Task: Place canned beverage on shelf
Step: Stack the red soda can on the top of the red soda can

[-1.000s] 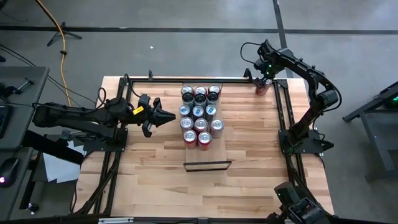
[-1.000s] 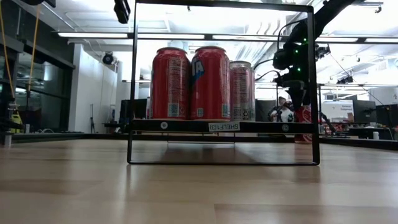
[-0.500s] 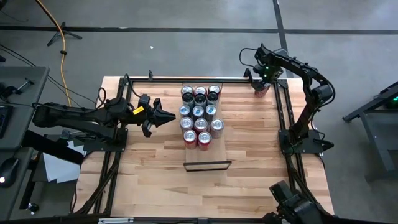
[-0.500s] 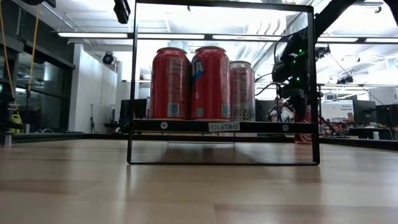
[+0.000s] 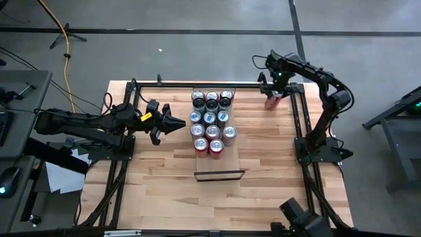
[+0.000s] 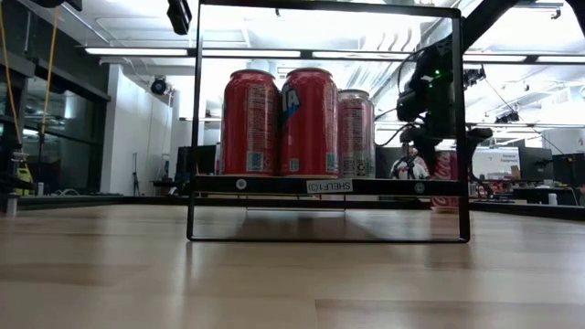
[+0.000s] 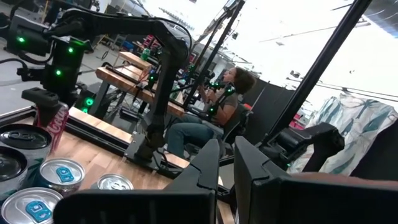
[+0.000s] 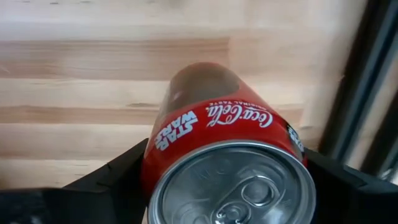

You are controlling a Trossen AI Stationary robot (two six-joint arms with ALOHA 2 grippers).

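A red canned beverage (image 5: 272,101) (image 8: 227,134) stands upright on its base near the table's far right corner. My right gripper (image 5: 275,84) points down over it, one finger on each side of its upper part. The shelf (image 5: 220,175) (image 6: 274,185), a narrow board with black end rails, runs from the table's far edge to its middle. My left gripper (image 5: 176,123) (image 7: 227,165) hangs shut above the table, left of the group of cans, touching nothing. My right gripper has the canned beverage's side wall just under its top rim (image 8: 155,163) between its two fingers (image 8: 115,177), one on each opposite side. The fingers come from above, pointing down. In the low view the can's base (image 6: 445,205) is on the table and the can is upright.
Several cans (image 5: 210,122) stand in rows at the table's middle, toward its far edge. Black frame rails (image 5: 299,118) (image 8: 367,81) run close beside the red can and along the table's edges. A person (image 7: 217,102) sits beyond the table.
My right gripper has come down over the red can and rolled about its own axis. The can now stands a little farther toward the table's left and near side than before, still upright.
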